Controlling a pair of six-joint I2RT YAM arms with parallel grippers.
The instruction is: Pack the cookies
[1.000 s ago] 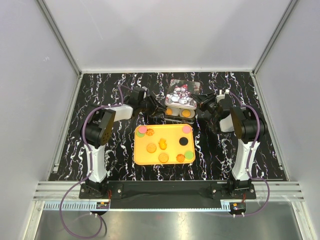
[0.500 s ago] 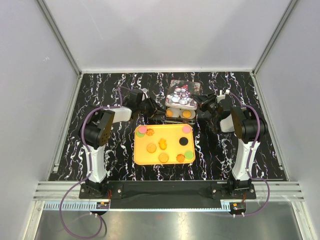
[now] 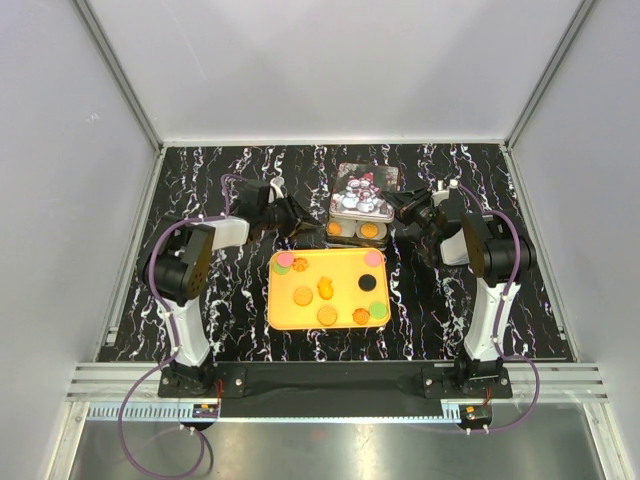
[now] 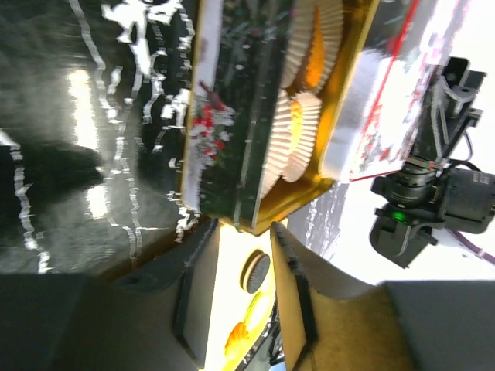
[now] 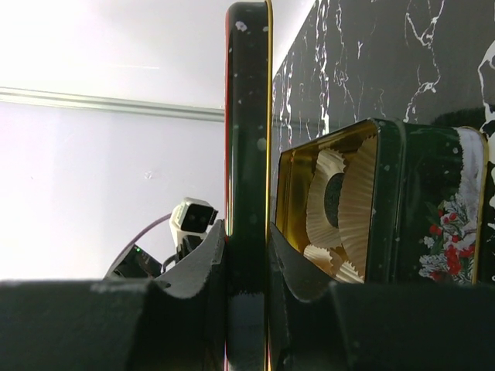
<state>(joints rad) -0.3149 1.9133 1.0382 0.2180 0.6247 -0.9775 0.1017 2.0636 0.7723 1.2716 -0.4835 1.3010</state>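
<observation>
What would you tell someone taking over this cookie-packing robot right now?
Right end effector: shut on the tin lid, held roughly flat above the tin.
Left end effector: open, empty, by the tin's corner.
Done: a few cookies sit in paper cups in the tin.
To do: lid on the tin; about nine loose cookies are left on the yellow tray.

The right gripper (image 5: pixel 247 232) has its two dark fingers closed on a thin lid (image 5: pixel 247 93), which is held roughly flat and is seen from its edge, dark green with a gold rim. Just to the right of it is an open tin (image 5: pixel 421 201), gold inside, with holly painted on its green side. White paper cups (image 5: pixel 352 209) sit in it, and one holds a dark cookie (image 5: pixel 334 199). Above is the black marbled table (image 5: pixel 371 62); to the left, a white wall (image 5: pixel 100 170) and a small pale box (image 5: pixel 193 220)
</observation>
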